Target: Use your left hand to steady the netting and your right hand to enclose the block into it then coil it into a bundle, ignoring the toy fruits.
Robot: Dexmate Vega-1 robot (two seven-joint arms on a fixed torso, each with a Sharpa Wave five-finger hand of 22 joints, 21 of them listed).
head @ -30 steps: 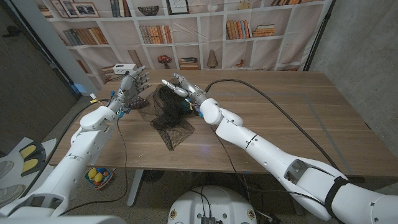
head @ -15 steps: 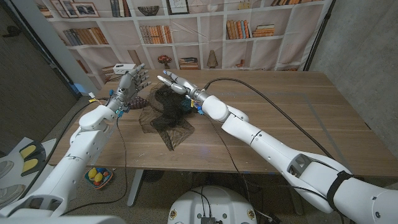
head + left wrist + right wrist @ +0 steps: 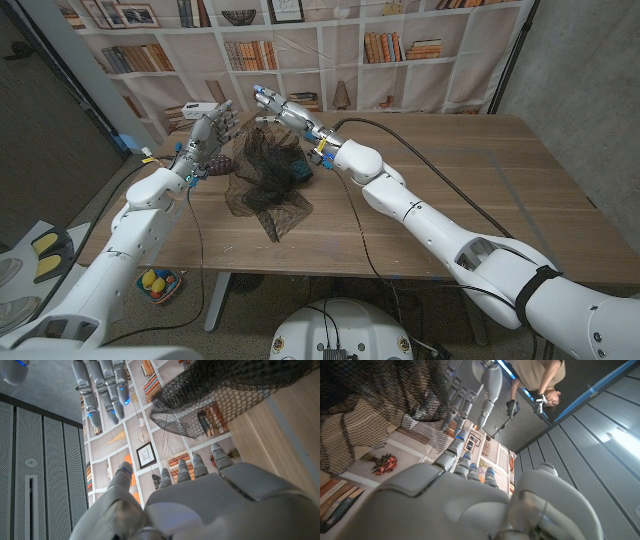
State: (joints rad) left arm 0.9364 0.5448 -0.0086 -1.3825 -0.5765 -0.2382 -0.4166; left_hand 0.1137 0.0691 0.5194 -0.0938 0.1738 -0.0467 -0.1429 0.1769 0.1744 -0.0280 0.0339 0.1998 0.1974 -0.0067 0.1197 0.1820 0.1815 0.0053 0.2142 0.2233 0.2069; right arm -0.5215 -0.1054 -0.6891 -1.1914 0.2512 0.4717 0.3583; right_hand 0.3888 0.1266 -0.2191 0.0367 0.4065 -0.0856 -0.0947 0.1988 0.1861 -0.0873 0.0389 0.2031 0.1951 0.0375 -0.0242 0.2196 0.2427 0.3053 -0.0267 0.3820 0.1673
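The black netting [image 3: 265, 175] stands pulled up into a loose heap on the wooden table [image 3: 450, 190], its top reaching the underside of my right hand [image 3: 284, 114]. That hand is raised above the heap with fingers stretched toward the shelves; the netting [image 3: 375, 405] hangs beside it, and the grip itself is hidden. A dark teal block [image 3: 300, 172] shows at the heap's right edge, partly under mesh. My left hand [image 3: 206, 135] is up just left of the netting [image 3: 215, 390], fingers apart, holding nothing and not touching it.
A black cable [image 3: 420, 145] runs over the table behind my right arm. A small dark thing [image 3: 214, 164] lies by my left wrist. Bookshelves stand behind the table. A person [image 3: 540, 380] shows in the right wrist view.
My right hand has risen and moved toward the shelves, drawing the netting up from a flatter spread into a taller heap. My left hand has stayed about where it was.
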